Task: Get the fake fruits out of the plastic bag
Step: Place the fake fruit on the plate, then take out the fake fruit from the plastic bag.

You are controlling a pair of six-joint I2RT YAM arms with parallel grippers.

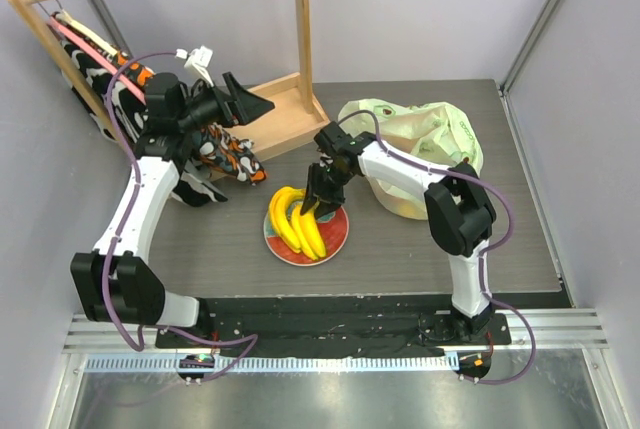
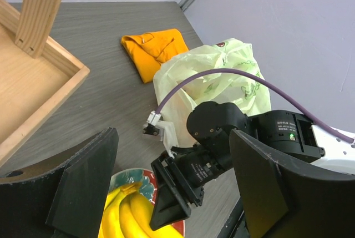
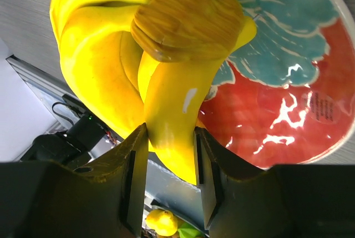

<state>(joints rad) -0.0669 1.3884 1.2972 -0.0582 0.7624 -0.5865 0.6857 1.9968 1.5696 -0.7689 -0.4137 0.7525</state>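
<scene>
Counter: grey wood-grain counter, closed in by pale walls on the left, back and right. Its widest bare stretch lies in front of and to the right of the plate, up to the dark strip at the arm bases.
Wooden rack: a frame stands at the back left. Its top bar runs out of the overhead view, and its flat base takes up the back-left corner.
Plastic bag: the crumpled pale yellow-green plastic bag sits at the back right near the wall. The right arm crosses in front of it, and what is inside cannot be made out.
Patterned cloth: a black, white and orange cloth hangs from the rack, partly hidden under the left arm.
Left arm: it is raised by the rack, well apart from the plate. The left fingers are spread wide with nothing between them, pointing toward the bag.
Right arm: it reaches from the bag side down to the plate. The right fingers are clamped on one banana near the stem end.
Plate: the round red and teal plate sits mid-counter, its left half covered by fruit.
Bananas: the glossy yellow bananas are over the plate, outside the bag. Whether the bunch rests on it or hangs just clear cannot be told.
Orange cloth: a folded orange cloth lies behind the bag, shown only by the left wrist camera.
</scene>
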